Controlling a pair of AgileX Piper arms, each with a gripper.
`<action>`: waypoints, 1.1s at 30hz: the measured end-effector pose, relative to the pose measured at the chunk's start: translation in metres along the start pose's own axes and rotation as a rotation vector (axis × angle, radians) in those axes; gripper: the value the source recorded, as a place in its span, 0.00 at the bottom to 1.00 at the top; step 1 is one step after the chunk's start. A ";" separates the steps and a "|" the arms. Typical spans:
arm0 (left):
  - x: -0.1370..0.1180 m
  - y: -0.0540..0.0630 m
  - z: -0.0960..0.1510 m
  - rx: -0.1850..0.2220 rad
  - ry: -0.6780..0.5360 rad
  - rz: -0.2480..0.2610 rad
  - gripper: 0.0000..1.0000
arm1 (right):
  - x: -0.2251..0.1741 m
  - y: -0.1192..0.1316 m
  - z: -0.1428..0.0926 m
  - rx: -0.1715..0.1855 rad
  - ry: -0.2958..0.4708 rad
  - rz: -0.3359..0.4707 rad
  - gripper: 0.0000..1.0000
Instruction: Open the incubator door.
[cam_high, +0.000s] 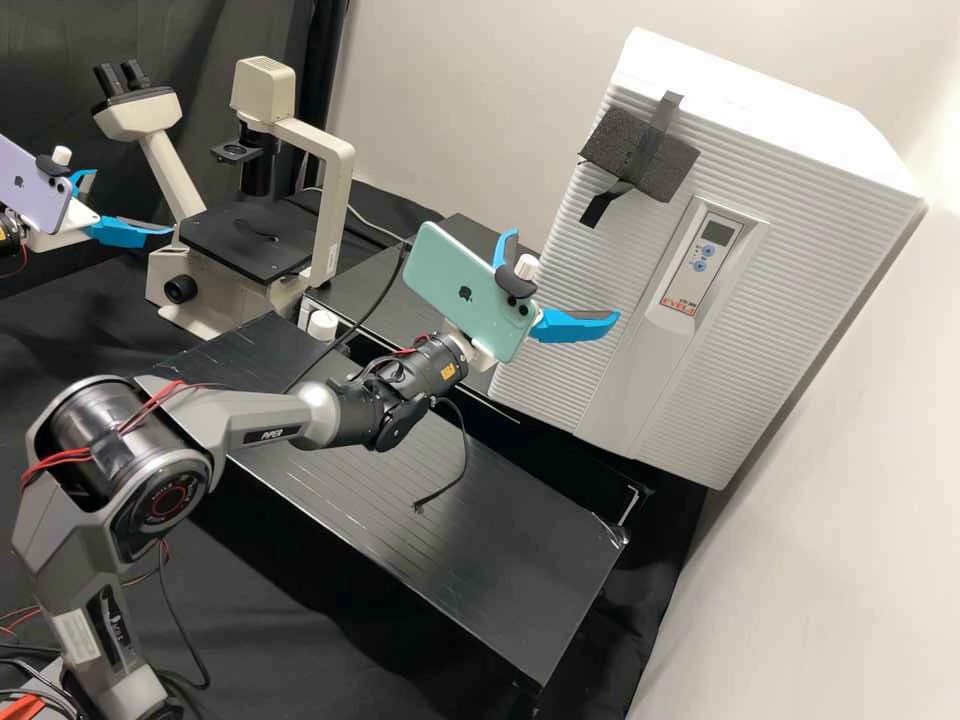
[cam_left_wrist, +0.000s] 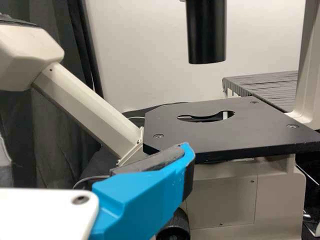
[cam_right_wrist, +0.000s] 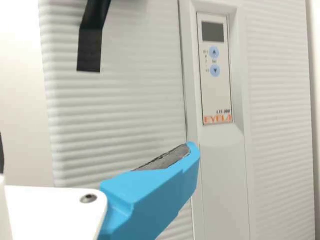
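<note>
Standing at the far right of the bench in the high view, the white incubator (cam_high: 770, 85) has its ribbed door (cam_high: 620, 250) shut, with a dark foam pad (cam_high: 625, 150) taped near the upper edge. The right gripper (cam_high: 564, 274) hangs in front of the door, its two blue fingers spread wide with nothing between them; whether it touches the door I cannot tell. Near the microscope (cam_high: 335, 200), the left gripper (cam_high: 133, 203) is likewise spread and holds nothing
</note>
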 end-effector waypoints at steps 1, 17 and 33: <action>0.000 0.000 0.000 0.000 0.000 0.000 1.00 | 0.000 0.001 -0.001 -0.002 0.002 0.002 1.00; 0.000 0.000 0.000 0.000 0.000 0.000 1.00 | 0.013 -0.001 0.001 -0.017 -0.022 -0.020 0.00; 0.000 0.000 0.000 0.000 0.000 0.000 1.00 | 0.018 -0.001 0.002 -0.030 -0.029 -0.010 0.00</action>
